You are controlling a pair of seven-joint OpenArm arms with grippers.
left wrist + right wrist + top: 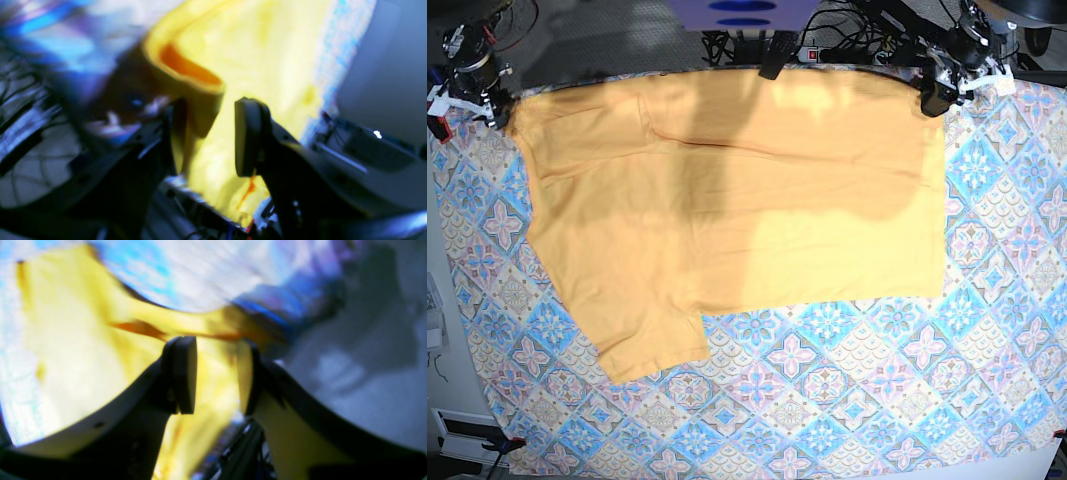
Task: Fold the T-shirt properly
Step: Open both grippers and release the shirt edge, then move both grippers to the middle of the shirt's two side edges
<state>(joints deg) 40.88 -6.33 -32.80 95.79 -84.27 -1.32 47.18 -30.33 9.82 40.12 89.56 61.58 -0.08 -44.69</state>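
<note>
Left gripper point(210, 136): you have the jaws parted, with a loose fold of the plain yellow-orange soft-fabric T-shirt point(727, 210) lying in the gap. Blur makes it uncertain whether cloth touches the left-hand pad; neither pad looks pressed onto it.

Right gripper point(217, 373): jaws likewise parted, yellow fabric showing between and beyond them, a ridge of cloth crossing just past the tips. No pinch visible here either.

From overhead, both grippers sit at the far corners of the shirt, the left point(939, 92) at the straight corner, the right point(477, 92) at the sleeve-side corner. The shirt lies spread and mostly flat on the blue-pink patterned tablecloth point(847, 400) covering the desk, one sleeve sticking out toward the near left edge.

Judgement: you are at the let-go end of a fold or spread along the far edge. The next move probably calls for lifting both grippers clear without snagging cloth, then choosing fresh grip points, likely along the projecting sleeve side, to fold inward.
</note>
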